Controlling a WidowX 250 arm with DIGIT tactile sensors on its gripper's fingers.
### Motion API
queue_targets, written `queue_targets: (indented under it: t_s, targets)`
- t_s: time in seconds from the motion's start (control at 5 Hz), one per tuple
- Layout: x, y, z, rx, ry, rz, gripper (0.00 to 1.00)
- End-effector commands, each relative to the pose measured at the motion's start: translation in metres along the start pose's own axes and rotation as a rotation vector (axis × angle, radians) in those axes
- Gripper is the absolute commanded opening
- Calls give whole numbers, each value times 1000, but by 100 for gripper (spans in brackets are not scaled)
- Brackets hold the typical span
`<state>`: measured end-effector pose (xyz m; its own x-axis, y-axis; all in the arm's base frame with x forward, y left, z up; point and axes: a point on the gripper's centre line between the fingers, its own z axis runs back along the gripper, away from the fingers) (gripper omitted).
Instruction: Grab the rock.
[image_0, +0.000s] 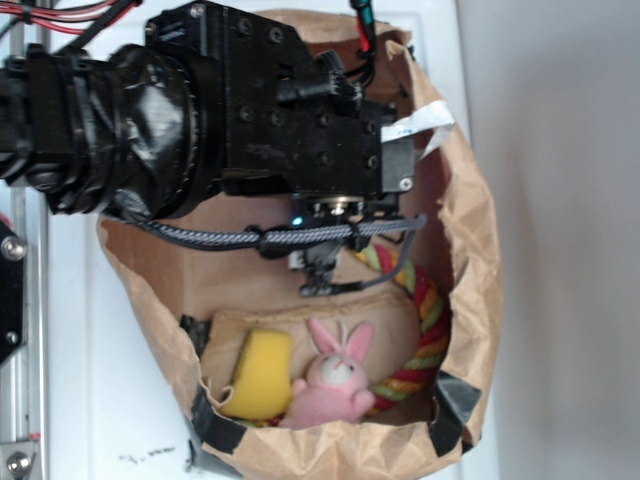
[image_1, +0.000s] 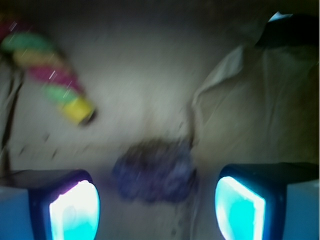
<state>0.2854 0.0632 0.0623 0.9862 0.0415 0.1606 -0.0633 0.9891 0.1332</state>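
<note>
The rock (image_1: 154, 170) is a dark, lumpy, blurred stone on the brown paper floor in the wrist view, just ahead of the gap between my two fingertips. My gripper (image_1: 157, 207) is open, its glowing cyan pads (image_1: 75, 212) wide apart on either side, touching nothing. In the exterior view my black gripper (image_0: 322, 272) hangs down inside the paper bag (image_0: 470, 250), above its floor; the rock is hidden there behind the arm.
A yellow sponge (image_0: 260, 373) and a pink plush bunny (image_0: 332, 385) lie at the bag's near end. A red, green and yellow rope toy (image_0: 425, 335) curves along the right side; it also shows in the wrist view (image_1: 50, 82). A crumpled paper wall (image_1: 250, 110) rises right of the rock.
</note>
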Motion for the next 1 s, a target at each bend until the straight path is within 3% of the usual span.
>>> queue_targets:
  t_s: [0.0,0.4,0.8]
  targets:
    - [6,-6,24,-50,-70,-14,100]
    - [14,-1,19,-24,-72,-3,100]
    - [18,12,-9,40,-17,9,100]
